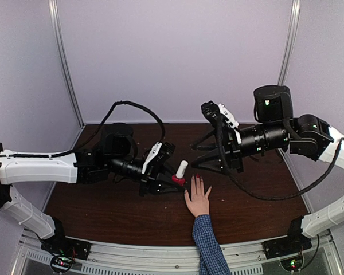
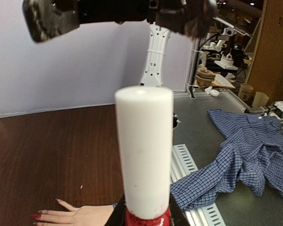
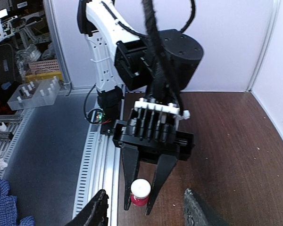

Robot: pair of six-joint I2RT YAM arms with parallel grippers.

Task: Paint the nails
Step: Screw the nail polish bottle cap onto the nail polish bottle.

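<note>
Left fingers (image 3: pixel 140 205) clamp the bottle (image 1: pixel 180 173); keep it still. Right fingers (image 3: pixel 146 213) are apart & empty—grab the white cap (image 2: pixel 145 150) straight.

No text, label, brand, number or sign can be read in any of the 3 views. The polish bottle (image 2: pixel 144 155) shows a plain white cap and a red base with no lettering that can be made out. The arm housings and the cluttered benches beyond the table are too small or blurred to give any writing.
</note>
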